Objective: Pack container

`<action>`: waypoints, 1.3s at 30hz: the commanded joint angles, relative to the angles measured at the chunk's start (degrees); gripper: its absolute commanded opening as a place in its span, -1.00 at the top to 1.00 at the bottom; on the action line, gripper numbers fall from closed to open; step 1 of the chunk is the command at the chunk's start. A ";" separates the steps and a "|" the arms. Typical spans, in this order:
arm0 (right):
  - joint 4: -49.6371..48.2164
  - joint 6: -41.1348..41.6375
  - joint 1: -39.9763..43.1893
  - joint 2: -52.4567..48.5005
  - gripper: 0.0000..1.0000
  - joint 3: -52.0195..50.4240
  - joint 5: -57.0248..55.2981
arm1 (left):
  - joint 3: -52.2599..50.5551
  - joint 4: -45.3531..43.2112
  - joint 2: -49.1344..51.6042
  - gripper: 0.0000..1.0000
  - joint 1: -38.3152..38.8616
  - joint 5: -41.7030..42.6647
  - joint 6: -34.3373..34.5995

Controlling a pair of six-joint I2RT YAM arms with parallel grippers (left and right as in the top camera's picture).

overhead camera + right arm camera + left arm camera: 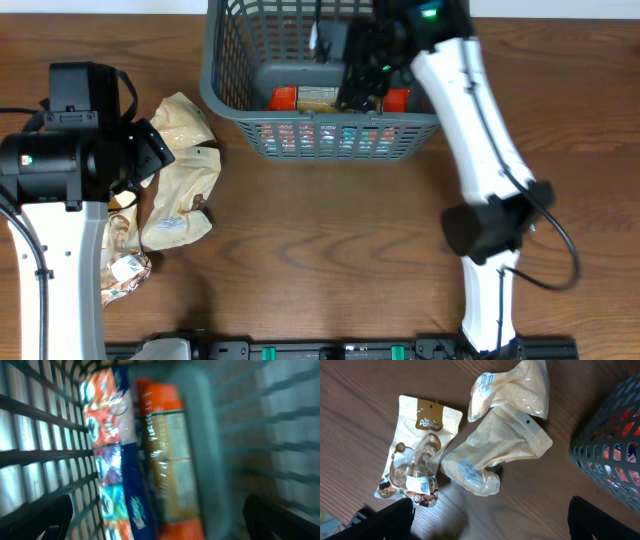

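Observation:
The dark grey slotted container (226,90) stands at the back centre; its corner shows in the left wrist view (605,455). Snack packets (325,99) stand inside along its near wall, blurred in the right wrist view (165,460). My right gripper (362,80) is inside the container above them, open and empty (160,520). My left gripper (150,150) is open and empty (490,520), hovering over the table beside three beige snack pouches: a printed one (417,455) and two plain-backed ones (490,455) (512,387).
The pouches lie close together left of the container (175,190). Bare wooden table (330,250) stretches in front of the container. A black rail (340,350) runs along the table's front edge.

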State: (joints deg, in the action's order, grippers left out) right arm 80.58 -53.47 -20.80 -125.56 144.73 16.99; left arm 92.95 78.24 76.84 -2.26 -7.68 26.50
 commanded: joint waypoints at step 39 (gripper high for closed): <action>0.70 43.41 41.35 52.83 -0.98 -69.51 -15.30 | -0.20 -0.02 0.37 -0.75 -0.28 -0.20 -0.96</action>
State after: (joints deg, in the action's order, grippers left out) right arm 84.62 -8.16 19.64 -72.55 78.37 4.12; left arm 92.79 77.97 76.84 -2.26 -7.68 26.50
